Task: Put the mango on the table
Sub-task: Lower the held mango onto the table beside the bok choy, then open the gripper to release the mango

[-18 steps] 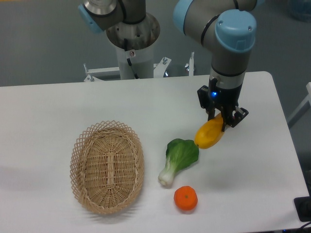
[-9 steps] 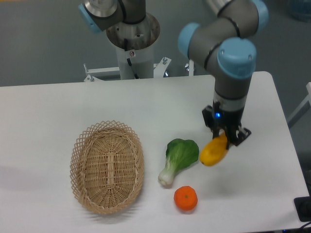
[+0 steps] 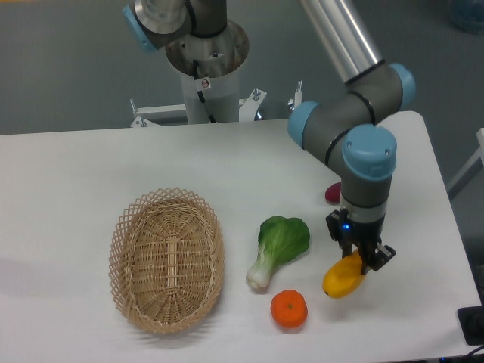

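The mango (image 3: 342,280) is a smooth yellow-orange fruit at the lower right of the white table (image 3: 91,166). My gripper (image 3: 361,261) is shut on its upper end and points down at a slight tilt. The mango hangs tilted, its lower end close to the tabletop; I cannot tell whether it touches. The arm's wrist and blue-capped joint stand directly above it.
A round orange tangerine (image 3: 289,309) lies just left of the mango. A green bok choy (image 3: 277,246) lies beside it. A wicker basket (image 3: 167,259) stands at the left. A purple-red sweet potato (image 3: 332,193) shows partly behind the arm. The table's right edge is near.
The gripper has carried the mango toward the front of the table and lower, from beside the bok choy's leaves to right of the tangerine. The sweet potato is now uncovered.
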